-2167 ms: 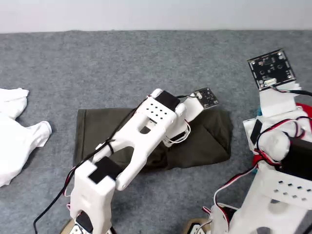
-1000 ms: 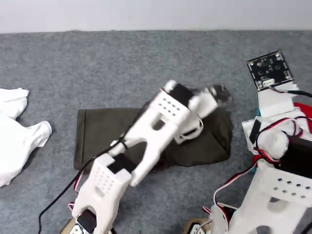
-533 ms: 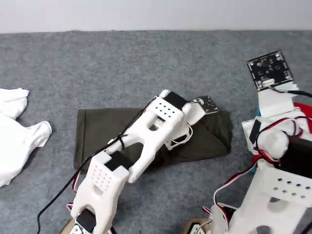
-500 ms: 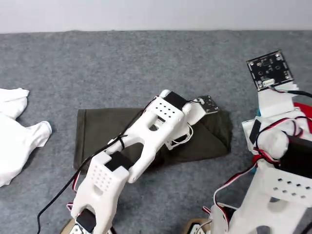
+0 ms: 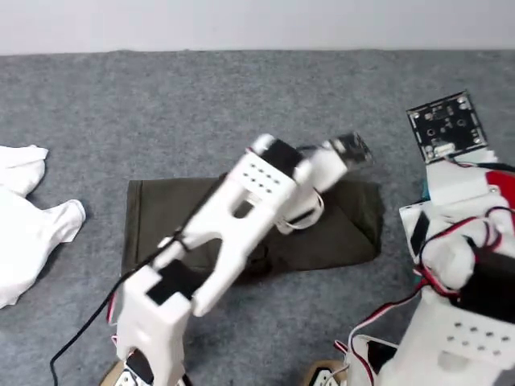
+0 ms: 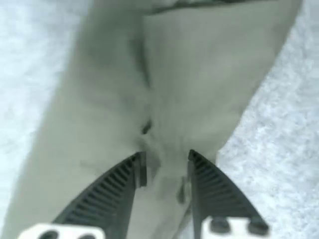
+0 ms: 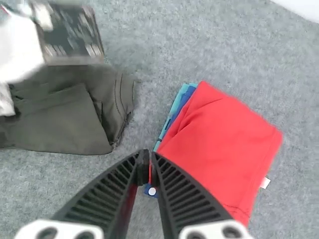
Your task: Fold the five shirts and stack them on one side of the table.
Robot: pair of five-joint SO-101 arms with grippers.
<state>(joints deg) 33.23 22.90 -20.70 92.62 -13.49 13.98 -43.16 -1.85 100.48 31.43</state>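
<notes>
- The olive shirt (image 5: 161,217) lies folded into a wide rectangle near the middle of the grey table (image 5: 241,96).
- The left arm (image 5: 233,217) stretches across the olive shirt toward its right end, covering the middle of it in the high view.
- The left gripper (image 6: 166,159) is released. Its two fingers (image 6: 132,174) stand apart just over the olive cloth, and a soft crease runs away from the gap.
- The right gripper (image 7: 147,159) is clenched on nothing — its fingers are pressed almost together. It hangs above the near edge of the red shirt (image 7: 219,144).
- The red shirt is folded and lies on top of blue and teal cloth (image 7: 174,112), whose edges peek out on the side facing the olive shirt. This stack sits at the right side of the table, partly behind the right arm (image 5: 459,265) in the high view.
- A strip of bare table separates the stack from the olive shirt's right end — near it, not touching.
- A white shirt (image 5: 24,217) lies crumpled and unfolded at the table's left edge, well apart from the olive shirt.
</notes>
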